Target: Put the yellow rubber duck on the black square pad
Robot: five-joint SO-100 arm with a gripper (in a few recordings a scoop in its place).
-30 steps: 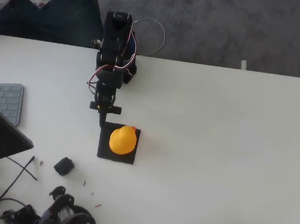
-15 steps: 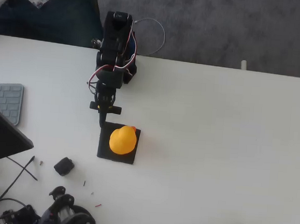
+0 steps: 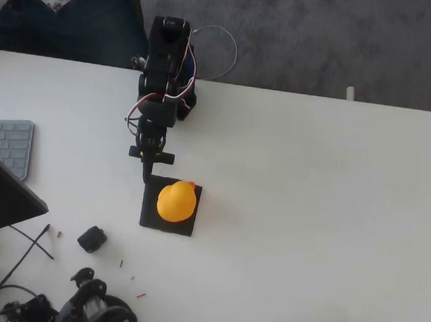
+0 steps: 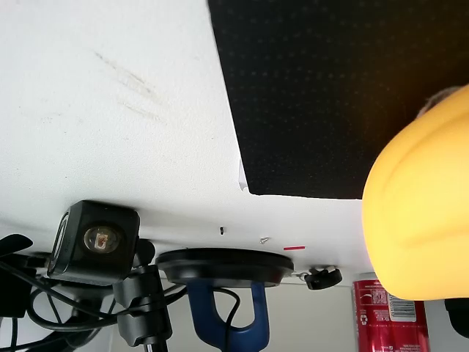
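The yellow rubber duck (image 3: 176,203) sits on the black square pad (image 3: 151,214) in the overhead view, covering its upper middle, with its orange beak toward the pad's far edge. My gripper (image 3: 148,176) points down at the pad's upper left edge, just left of the duck and apart from it. Its fingers look like one narrow strip with nothing between them. In the wrist view the duck (image 4: 421,213) bulges in from the right over the dotted black pad (image 4: 308,95).
A grey keyboard (image 3: 8,145) and a dark slanted screen (image 3: 0,196) lie at the left. A small black lumpy part (image 3: 91,238) rests below the pad's left side, with cables and black gear (image 3: 92,308) at the bottom left. White tabletop (image 3: 323,214) spreads to the right.
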